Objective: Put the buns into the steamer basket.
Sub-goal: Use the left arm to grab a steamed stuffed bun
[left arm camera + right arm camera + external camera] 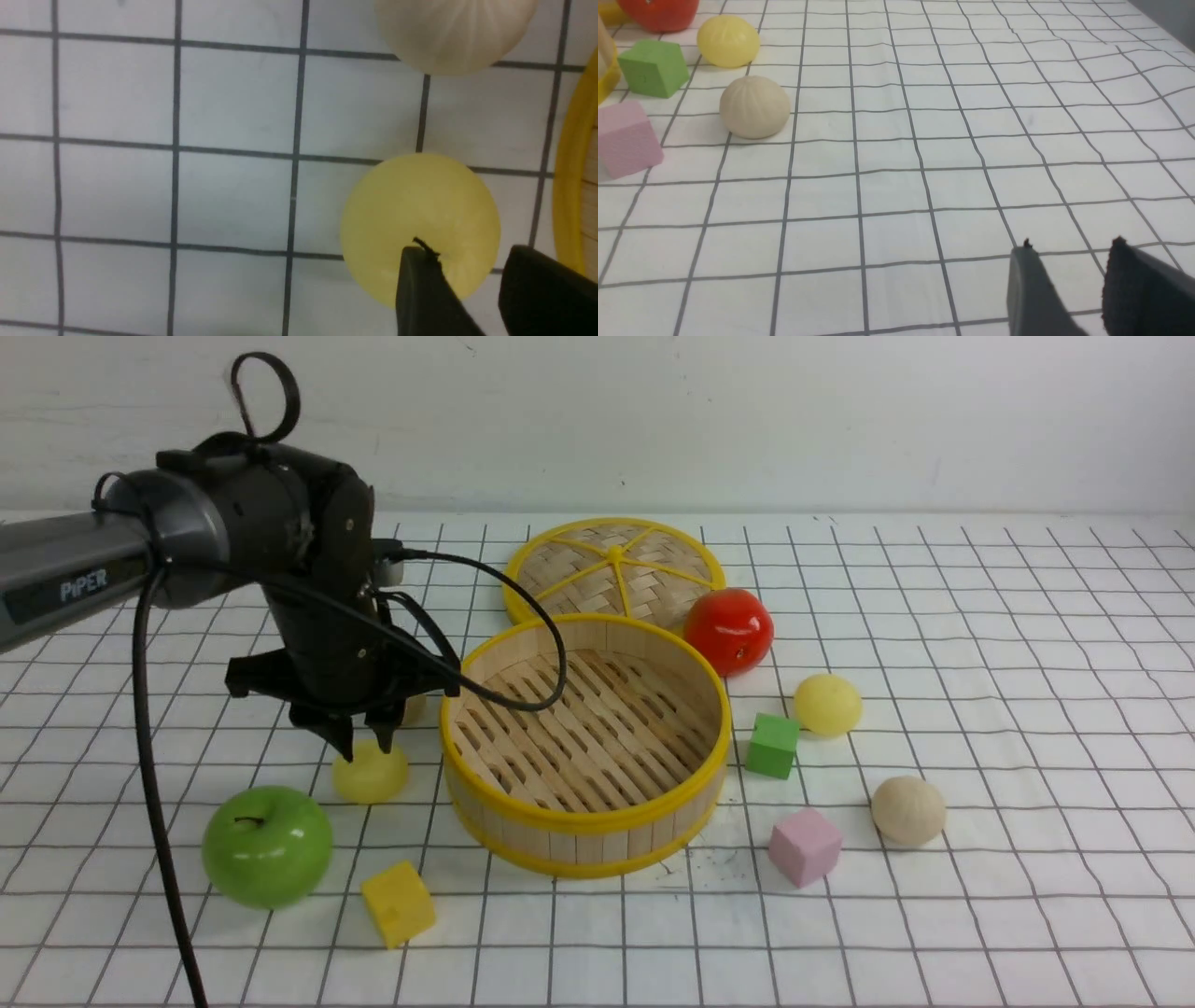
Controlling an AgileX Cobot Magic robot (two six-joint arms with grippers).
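- Beige bun (453, 32): beyond the left gripper (467, 249) fingers, cut by the wrist view's edge; from the front, only a sliver shows behind them.
- Steamer basket (572, 186): only a rim strip shows beside those fingers.
- Yellow bun (420, 210): partly covered by one fingertip (420, 284).
- Red apple (658, 11): cut off, far from the right gripper (1071, 245) fingers.

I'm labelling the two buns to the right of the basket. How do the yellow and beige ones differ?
The yellow bun looks smoother; the beige bun shows clear pleats. The yellow bun lies farther back, by the green cube; the beige bun lies nearer, by the pink cube. Both are round, matte and similar in size.
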